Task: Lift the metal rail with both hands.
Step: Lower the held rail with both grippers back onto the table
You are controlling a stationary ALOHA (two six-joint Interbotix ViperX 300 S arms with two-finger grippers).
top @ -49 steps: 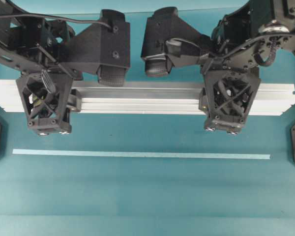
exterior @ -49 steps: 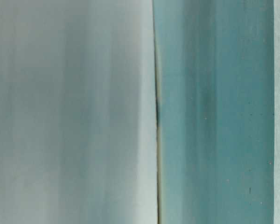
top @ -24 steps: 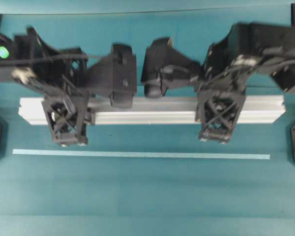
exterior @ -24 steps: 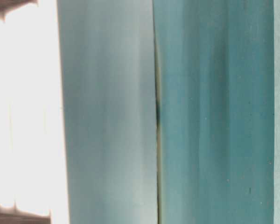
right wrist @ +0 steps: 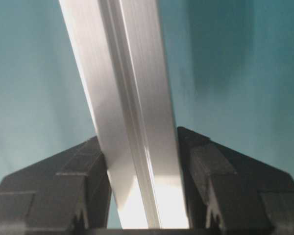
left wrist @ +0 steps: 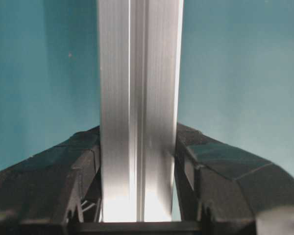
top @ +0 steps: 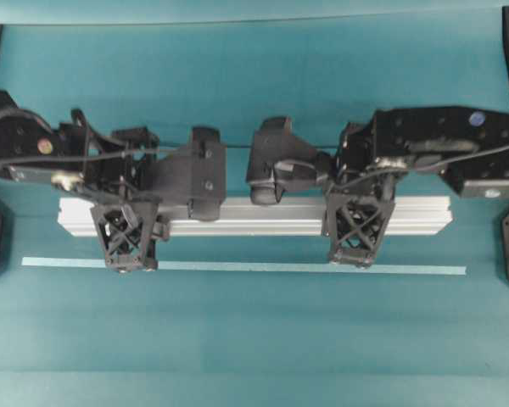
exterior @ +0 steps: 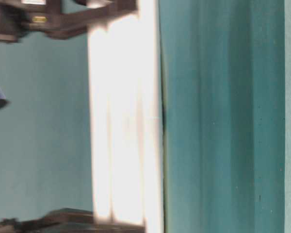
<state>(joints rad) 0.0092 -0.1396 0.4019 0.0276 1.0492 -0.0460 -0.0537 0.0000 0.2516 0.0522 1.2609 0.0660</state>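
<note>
We have the metal rail (top: 254,216) gripped by both tools: the left tool (left wrist: 137,161) is closed on it with a finger (left wrist: 78,166) pressed flat against each long side, and the right tool (right wrist: 142,166) is clamped on it in the same way. In the overhead view the left tool (top: 125,242) grips near one end of the rail and the right tool (top: 356,233) near the other, so the rail spans the gap between them and juts out a little beyond each. We judge the rail to be off the worktop (top: 254,339); in the table-level view it (exterior: 126,121) shows as a bright, blurred band apart from the teal surface. To do this step well, we should move both tools at the same rate and keep them level with each other. The right wrist view shows the rail (right wrist: 132,122) running at a slant between the fingers (right wrist: 78,181), while in the left wrist view it (left wrist: 137,98) runs straight, so we watch for twisting or slipping at the right tool. We keep the spacing between the tools constant, since pulling them apart or pushing them together would load the grips. The pale tape strip (top: 237,266) lies on the worktop just below the fingertips in the overhead view. No containers are in view.
</note>
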